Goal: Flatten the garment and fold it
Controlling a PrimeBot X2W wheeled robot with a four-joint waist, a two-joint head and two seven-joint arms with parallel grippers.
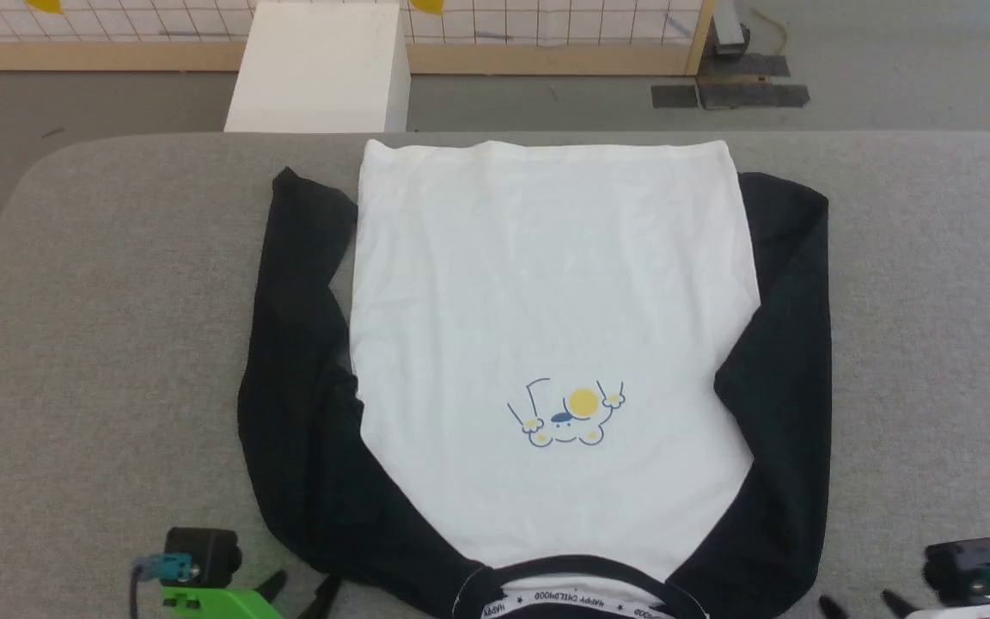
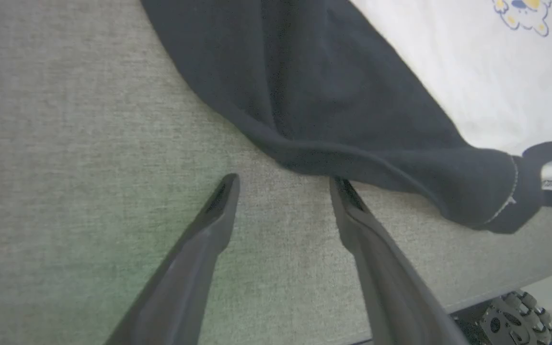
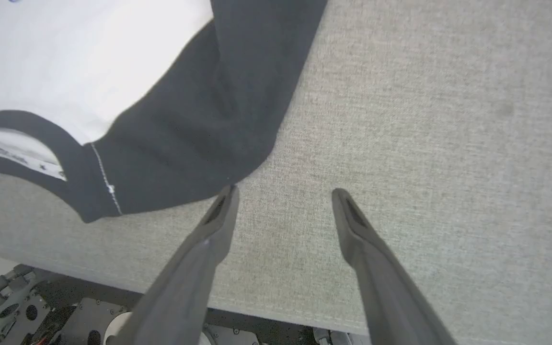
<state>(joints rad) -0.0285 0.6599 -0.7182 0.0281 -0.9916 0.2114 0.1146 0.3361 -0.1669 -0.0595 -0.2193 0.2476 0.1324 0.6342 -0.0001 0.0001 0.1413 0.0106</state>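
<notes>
The garment [image 1: 546,327] lies spread on the grey table [image 1: 100,344], white body up, collar toward me, hem at the far side. Its black sleeves run down both sides, and the cartoon print [image 1: 565,417] sits on the chest. My left gripper [image 1: 302,595] stands open at the lower left, just off the left shoulder; in its wrist view the left gripper [image 2: 283,184] has its right fingertip at the edge of the black sleeve [image 2: 314,96]. My right gripper [image 1: 864,604] is open at the lower right. In the right wrist view its tips [image 3: 283,194] hover beside the right shoulder [image 3: 185,143], holding nothing.
A white box [image 1: 319,69] stands on the floor beyond the table, in front of a wood-framed grid panel [image 1: 546,34]. The table's near edge [image 3: 281,306] runs just below both grippers, with the robot's base underneath. Bare grey cloth lies left and right of the garment.
</notes>
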